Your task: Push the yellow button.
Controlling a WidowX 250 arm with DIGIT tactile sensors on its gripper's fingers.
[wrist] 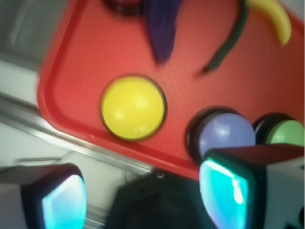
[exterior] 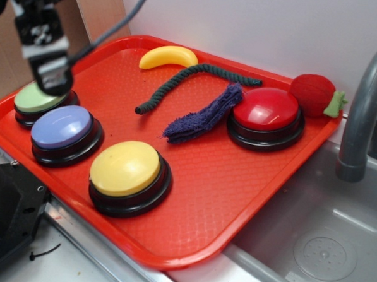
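The yellow button (exterior: 125, 168) (wrist: 133, 107), a domed yellow top on a black round base, sits at the front of the red tray (exterior: 237, 181), untouched. My gripper (exterior: 52, 80) (wrist: 143, 200) hangs high over the tray's front-left rim, well away from the yellow button. In the wrist view its two fingers, with cyan pads (wrist: 224, 191), stand wide apart and hold nothing. Below the gap are the tray's front rim and a black block.
A lilac-blue button (exterior: 63, 127) stands between the green and yellow ones. A red button (exterior: 266, 109), purple cloth (exterior: 206, 113), dark green rope (exterior: 179, 80), toy banana (exterior: 168, 56) and strawberry (exterior: 314, 94) lie farther back. A sink (exterior: 322, 236) and faucet (exterior: 364, 112) are on the right.
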